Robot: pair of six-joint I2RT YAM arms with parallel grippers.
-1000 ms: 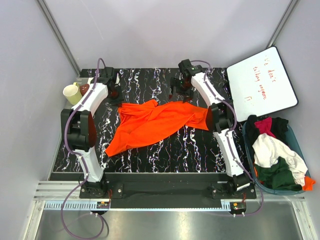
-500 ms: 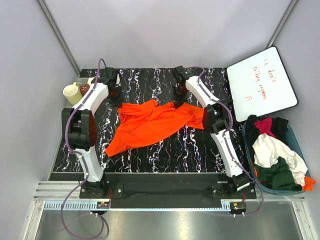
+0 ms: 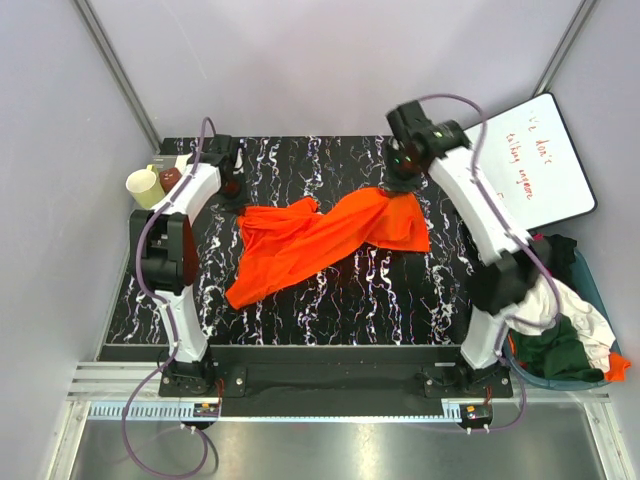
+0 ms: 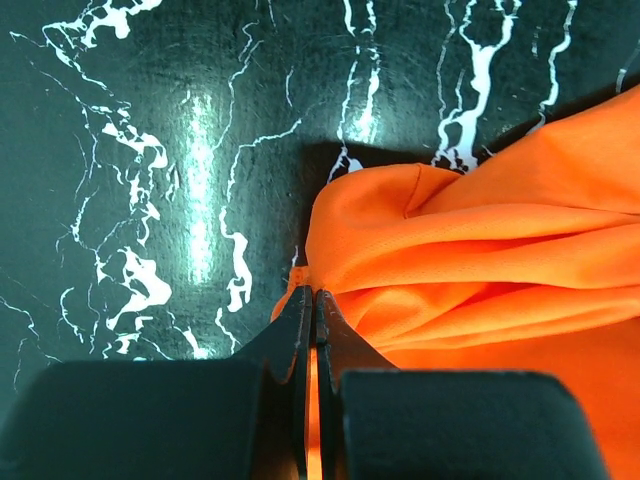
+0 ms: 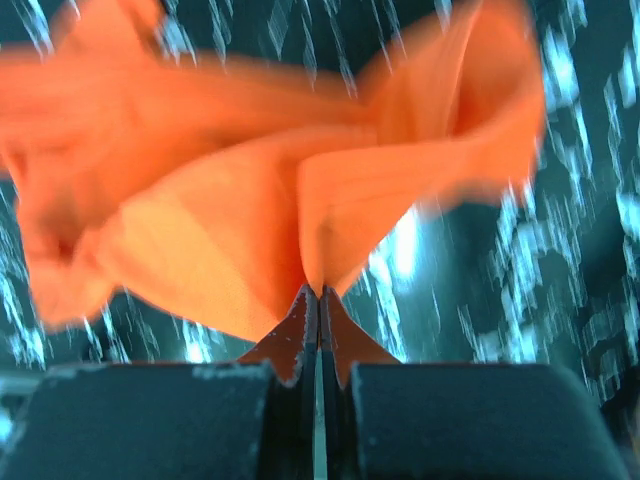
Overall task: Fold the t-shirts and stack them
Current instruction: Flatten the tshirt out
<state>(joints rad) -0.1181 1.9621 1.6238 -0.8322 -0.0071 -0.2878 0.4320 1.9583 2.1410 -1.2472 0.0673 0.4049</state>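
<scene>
**Q:** Task status?
**A:** Early. Nothing is folded and no stack exists. The other t-shirts (image 3: 575, 320) lie heaped in the bin (image 3: 570, 380).
**Q:** State of orange t-shirt (image 3: 320, 238)?
**A:** Rumpled mid-desk (image 3: 330, 310), stretched between both arms. The left fingers (image 4: 303, 318) pinch one corner. The right fingers (image 5: 300, 322) pinch, apparently, a hem; that view is blurred.

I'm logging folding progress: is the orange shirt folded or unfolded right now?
Not folded: the orange t-shirt is a rumpled, twisted sheet strung between the left claw and right claw, both shut on its edges.
</scene>
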